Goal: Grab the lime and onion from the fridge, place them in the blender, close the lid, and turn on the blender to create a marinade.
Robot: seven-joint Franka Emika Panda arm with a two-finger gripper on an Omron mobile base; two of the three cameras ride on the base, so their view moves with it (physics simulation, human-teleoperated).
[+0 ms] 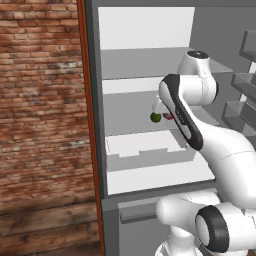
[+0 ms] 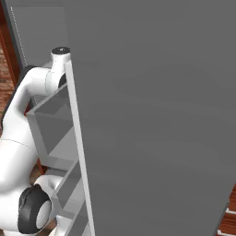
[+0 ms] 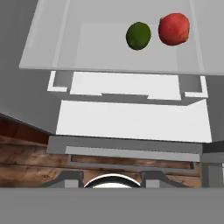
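**Arm reaching into open fridge; lime and a red round fruit on the middle shelf**

We're parked at the tall grey-framed fridge (image 1: 100, 150), door open, pale white-grey interior with flat shelves. The left base view shows the white arm reaching in toward the middle shelf (image 1: 130, 86). The small dark green lime (image 1: 155, 117) sits there, with a reddish round item just beside it that the forearm mostly covers. That view also gives us the brick wall (image 1: 40, 100) to the left of the fridge and door racks (image 1: 240, 80) at the right edge.

The right base view adds little: the grey fridge door (image 2: 152, 115) blocks most of it. We get only the arm's upper links and a translucent door bin (image 2: 50, 129).

The hand view has the clean look: lime (image 3: 138, 36) and a glossy red round fruit (image 3: 174, 29) just beside each other, apart or barely touching, we can't tell which. Lower shelves and a drawer front show below them. We can't confirm whether the red one is the onion.

End effector: the fingertips are visible at the bottom of the hand view, spread wide apart, so it is open. We see nothing held.
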